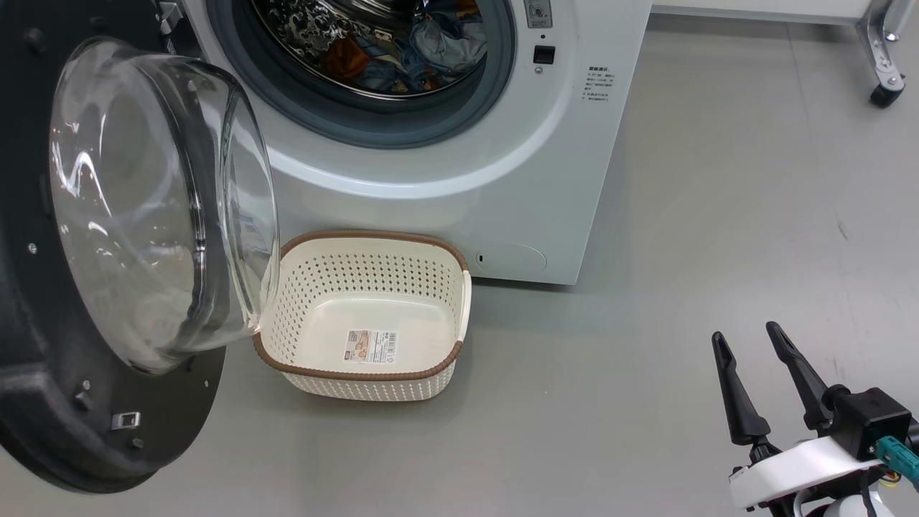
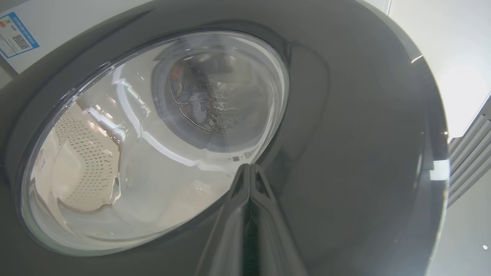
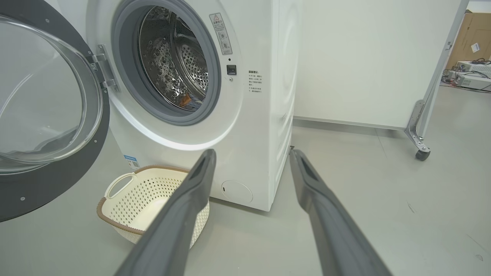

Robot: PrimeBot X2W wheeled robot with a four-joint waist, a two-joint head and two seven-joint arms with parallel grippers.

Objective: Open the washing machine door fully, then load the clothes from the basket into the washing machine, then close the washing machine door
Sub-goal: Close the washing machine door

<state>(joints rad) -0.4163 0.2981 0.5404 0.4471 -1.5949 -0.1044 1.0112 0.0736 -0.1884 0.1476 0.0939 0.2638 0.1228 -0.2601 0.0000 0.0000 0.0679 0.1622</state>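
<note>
1. My right gripper (image 1: 745, 332) hangs wide open, holding nothing, over the floor (image 1: 646, 402), well off to the right of the washing machine (image 1: 431, 208).
2. My left gripper (image 2: 249, 167) is pinched fully closed on nothing, tips at the door's (image 1: 43, 431) black outer face; I cannot tell if they touch.
3. The door stands wide open at the washing machine's left.
4. The basket (image 1: 359, 374) sits empty on the floor, just before the washing machine.
5. The clothes (image 1: 438, 43) lie inside the washing machine.
</note>
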